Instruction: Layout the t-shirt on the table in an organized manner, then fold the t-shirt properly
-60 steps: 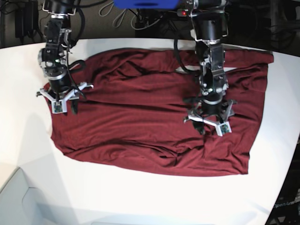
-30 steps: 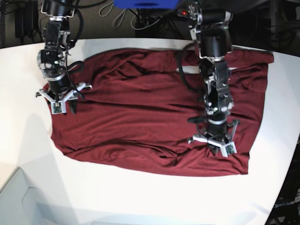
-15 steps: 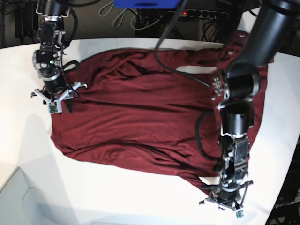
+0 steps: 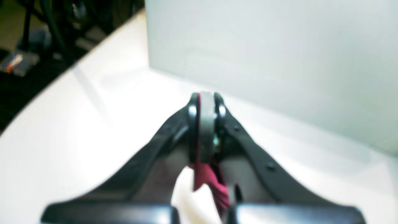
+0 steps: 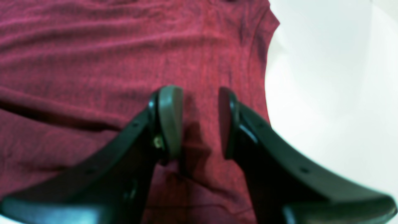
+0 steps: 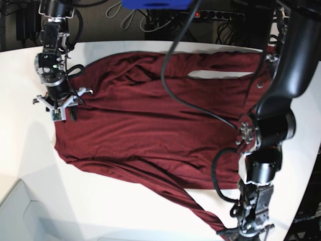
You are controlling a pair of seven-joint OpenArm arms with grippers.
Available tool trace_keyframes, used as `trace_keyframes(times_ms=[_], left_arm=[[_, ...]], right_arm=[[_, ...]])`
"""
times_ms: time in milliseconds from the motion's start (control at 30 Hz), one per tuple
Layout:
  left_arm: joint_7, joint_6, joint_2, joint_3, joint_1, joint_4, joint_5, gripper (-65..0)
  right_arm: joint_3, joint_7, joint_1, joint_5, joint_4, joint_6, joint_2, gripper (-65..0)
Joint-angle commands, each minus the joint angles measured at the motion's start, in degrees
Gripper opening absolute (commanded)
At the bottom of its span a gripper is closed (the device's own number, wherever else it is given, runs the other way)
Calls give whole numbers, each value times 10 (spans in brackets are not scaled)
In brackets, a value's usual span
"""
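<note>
The long-sleeved t-shirt (image 6: 150, 125), dark maroon and plain, lies spread over the white table (image 6: 100, 206), its body wide and creased in long shallow folds. One sleeve runs along the far side of the table, with a sliver of white showing between it and the body. From the near corner of the body a narrow tongue of cloth stretches out toward the table's near edge, ending at the left gripper (image 6: 246, 232).

That left gripper (image 4: 203, 102) is pinched tight, grey pads pressed together, with a small bunch of maroon cloth caught between them and showing just behind the tips. Ahead of it lies bare white table, and beyond that a pale upright panel (image 4: 279, 46); the view is blurred. Its arm (image 6: 273, 120) rises behind it, over the shirt's edge.

The right gripper (image 6: 57, 108) stands at the opposite end of the shirt, over the cloth near its edge. In its wrist view the right gripper (image 5: 197, 119) is partly open, a moderate gap between the fingers, with nothing between them; shirt cloth lies directly beneath and ahead of the tips. To one side of it the shirt's curved edge gives way to bare table. Whether the fingertips (image 5: 169, 105) touch the cloth cannot be told.
</note>
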Motion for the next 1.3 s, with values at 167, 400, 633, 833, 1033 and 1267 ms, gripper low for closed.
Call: trace_keyframes(times_ms=[167, 400, 633, 833, 1033, 1267], left_arm=[[-21, -1, -19, -1, -34, 7, 1, -645], [-22, -1, -35, -2, 12, 6, 0, -402], [-23, -4, -36, -2, 54, 12, 0, -31], [-20, -6, -44, -3, 113, 26, -33, 0], [27, -6, -48, 2, 239, 180, -151, 0], [139, -6, -42, 2, 406, 397, -219, 0]], right_arm=[[23, 14, -2, 3, 26, 0, 4, -473], [23, 15, -15, 3, 36, 0, 4, -473], [27, 14, -34, 2, 67, 0, 4, -472], [27, 15, -25, 2, 72, 0, 4, -472], [26, 14, 13, 2, 71, 0, 4, -471], [4, 9, 96, 3, 25, 0, 4, -450]])
